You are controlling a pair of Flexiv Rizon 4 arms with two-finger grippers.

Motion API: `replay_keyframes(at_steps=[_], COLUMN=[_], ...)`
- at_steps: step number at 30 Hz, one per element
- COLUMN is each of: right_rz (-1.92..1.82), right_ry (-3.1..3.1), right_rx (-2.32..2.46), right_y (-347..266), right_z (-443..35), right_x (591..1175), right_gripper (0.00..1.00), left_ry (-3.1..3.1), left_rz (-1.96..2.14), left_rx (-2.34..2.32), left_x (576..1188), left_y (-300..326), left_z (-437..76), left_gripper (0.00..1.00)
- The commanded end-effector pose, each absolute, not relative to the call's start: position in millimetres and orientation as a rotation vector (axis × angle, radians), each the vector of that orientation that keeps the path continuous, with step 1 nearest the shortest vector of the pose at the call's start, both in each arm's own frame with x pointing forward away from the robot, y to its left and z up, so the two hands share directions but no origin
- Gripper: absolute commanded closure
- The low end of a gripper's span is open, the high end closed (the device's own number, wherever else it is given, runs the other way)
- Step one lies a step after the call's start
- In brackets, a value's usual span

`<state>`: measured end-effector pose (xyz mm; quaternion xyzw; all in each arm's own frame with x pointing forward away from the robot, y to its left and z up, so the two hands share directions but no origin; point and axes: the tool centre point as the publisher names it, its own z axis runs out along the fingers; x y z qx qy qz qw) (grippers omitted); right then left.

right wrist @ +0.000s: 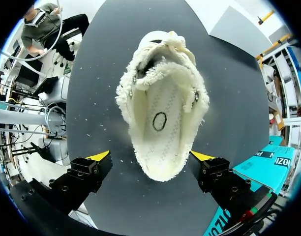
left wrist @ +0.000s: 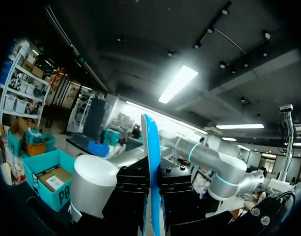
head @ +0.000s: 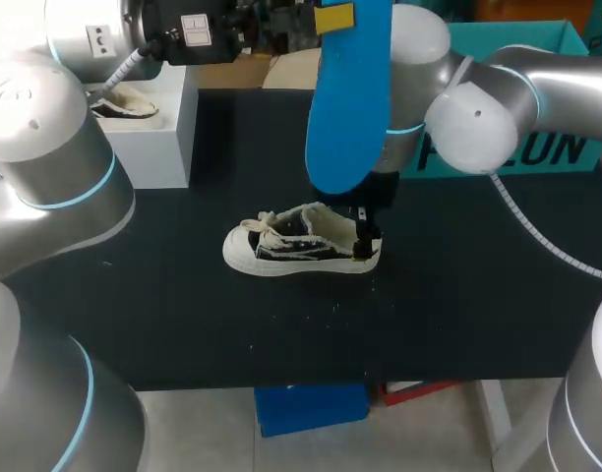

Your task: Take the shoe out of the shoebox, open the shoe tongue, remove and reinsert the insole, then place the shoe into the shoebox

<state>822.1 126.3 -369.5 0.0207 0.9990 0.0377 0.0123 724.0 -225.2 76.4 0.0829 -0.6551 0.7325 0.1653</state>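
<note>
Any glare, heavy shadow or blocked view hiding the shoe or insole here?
Head view: even light, the shoe shows plainly; the raised blue insole blocks part of the table. Left wrist view: glare overhead, the insole edge-on in the left gripper. Right wrist view: pale shoe stands out on the dark table, no glare.

This is a robotics lab or test workshop, not a home or a shop. Two heavy grey industrial arms with blue rings at their joints crowd the work. The left arm (head: 45, 147) bulks to the left of the shoe (head: 301, 241). The right arm (head: 478, 113) comes in behind it and to its right, with a ribbed white cable (head: 537, 236) trailing off it. The shoe lies on a counter (head: 183, 324) covered in plain black matting, speckled with pale lint around the shoe. A white shoebox (head: 153, 128) stands behind and left of the shoe, set out like a test prop.
</note>
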Motion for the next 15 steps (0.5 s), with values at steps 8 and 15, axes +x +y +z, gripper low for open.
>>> replay_keyframes(at_steps=[8,15], right_rz=[-0.004,-0.021], right_ry=[3.115,3.085], right_rx=[0.086,0.123], right_y=[116.6,107.4], right_z=[-376.9,-387.5], right_x=[824.7,829.1], right_gripper=[0.00,0.00], left_ry=[-1.868,-1.868], left_rz=[2.086,2.086], left_rx=[0.238,0.238], left_x=[724.1,724.1], left_y=[-226.8,-226.8], left_z=[76.4,76.4], left_gripper=[1.00,1.00])
